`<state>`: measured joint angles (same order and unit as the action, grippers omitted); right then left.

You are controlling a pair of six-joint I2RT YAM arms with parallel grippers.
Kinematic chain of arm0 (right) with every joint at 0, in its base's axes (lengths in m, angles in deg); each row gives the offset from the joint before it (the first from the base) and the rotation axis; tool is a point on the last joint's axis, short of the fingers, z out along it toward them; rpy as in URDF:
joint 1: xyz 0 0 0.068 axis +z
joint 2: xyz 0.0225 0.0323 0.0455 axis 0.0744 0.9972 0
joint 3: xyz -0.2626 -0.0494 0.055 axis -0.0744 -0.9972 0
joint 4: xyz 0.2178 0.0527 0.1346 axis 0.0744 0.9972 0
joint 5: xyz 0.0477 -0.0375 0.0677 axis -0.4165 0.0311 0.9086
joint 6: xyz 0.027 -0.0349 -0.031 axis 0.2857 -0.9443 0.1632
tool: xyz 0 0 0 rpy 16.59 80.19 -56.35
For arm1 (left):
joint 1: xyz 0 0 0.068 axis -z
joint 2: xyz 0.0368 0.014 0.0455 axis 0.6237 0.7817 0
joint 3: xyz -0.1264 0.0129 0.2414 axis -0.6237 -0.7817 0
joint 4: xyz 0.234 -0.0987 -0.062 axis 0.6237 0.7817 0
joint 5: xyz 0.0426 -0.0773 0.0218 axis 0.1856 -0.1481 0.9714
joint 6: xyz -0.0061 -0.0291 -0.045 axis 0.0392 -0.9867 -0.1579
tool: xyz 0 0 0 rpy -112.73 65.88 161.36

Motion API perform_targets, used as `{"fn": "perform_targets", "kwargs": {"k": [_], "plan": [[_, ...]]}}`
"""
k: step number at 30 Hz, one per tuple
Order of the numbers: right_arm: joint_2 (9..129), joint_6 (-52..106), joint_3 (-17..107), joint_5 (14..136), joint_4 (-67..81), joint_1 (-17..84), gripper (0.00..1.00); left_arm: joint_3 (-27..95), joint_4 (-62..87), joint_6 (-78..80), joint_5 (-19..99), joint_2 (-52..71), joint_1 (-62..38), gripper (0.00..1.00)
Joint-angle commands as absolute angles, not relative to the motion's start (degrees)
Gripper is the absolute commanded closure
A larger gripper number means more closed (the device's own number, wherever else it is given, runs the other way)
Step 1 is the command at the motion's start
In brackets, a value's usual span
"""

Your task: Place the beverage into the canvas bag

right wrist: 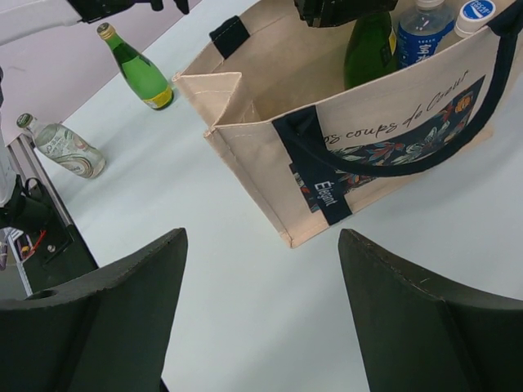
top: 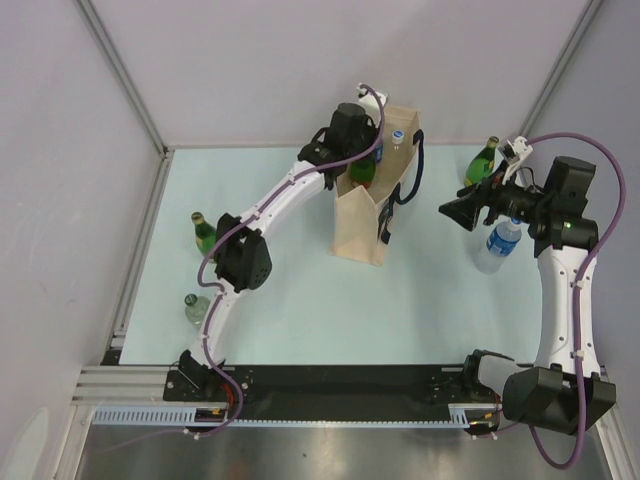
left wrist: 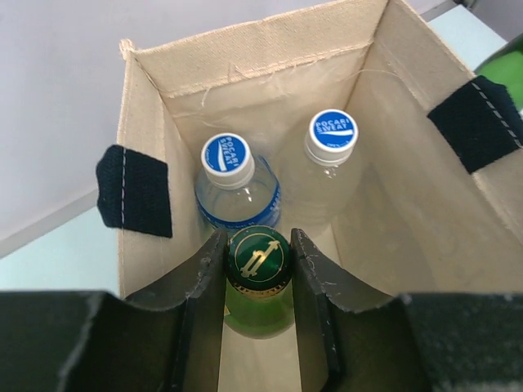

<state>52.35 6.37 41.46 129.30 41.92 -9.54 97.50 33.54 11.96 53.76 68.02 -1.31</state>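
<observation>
The beige canvas bag with navy handles stands upright at the back middle of the table. My left gripper reaches down into its mouth and is shut on the neck of a green glass bottle with a green and gold cap. This beverage is inside the bag, beside two clear bottles with blue and white caps. My right gripper hovers open and empty over the table, to the right of the bag. In the top view the left gripper covers only the left part of the bag's opening.
Near the right arm stand a green bottle and a clear water bottle. To the left of the bag are another green bottle and a clear glass bottle. Grey walls close the table at the back and sides.
</observation>
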Motion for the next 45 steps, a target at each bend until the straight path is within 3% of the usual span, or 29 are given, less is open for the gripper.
{"fn": "perform_targets", "kwargs": {"k": [1, 13, 16, 25, 32, 39, 45], "plan": [[52.22, 5.61, 41.2, 128.7, 41.96, -9.89, 0.2, 98.89, 20.32, 16.23, 56.05, 66.5, -0.97, 1.0], [52.75, 4.03, 41.02, 127.9, 43.45, -9.89, 0.2, 96.25, 16.01, 17.64, 56.66, 68.43, -0.97, 0.99], [53.01, 3.41, 41.2, 127.46, 44.07, -9.89, 0.2, 93.97, 14.96, 17.37, 56.92, 67.82, -0.88, 0.96], [53.8, 1.83, 43.04, 126.67, 46.27, -9.97, 0.2, 87.81, 12.15, 16.93, 58.68, 65.97, -0.97, 0.64], [55.64, -4.74, 48.64, 125.1, 52.93, -10.06, 0.2, 87.28, 11.88, 16.06, 61.31, 63.08, -1.06, 0.26], [60.47, -7.67, 58.41, 121.67, 59.54, -10.24, 0.19, 87.28, 13.19, 14.49, 62.02, 56.14, -1.58, 0.17], [62.5, 3.57, 62.37, 108.85, 53.57, -10.76, 0.2, 83.96, 19.25, 10.09, 61.06, 47.27, -1.85, 0.09]]}}
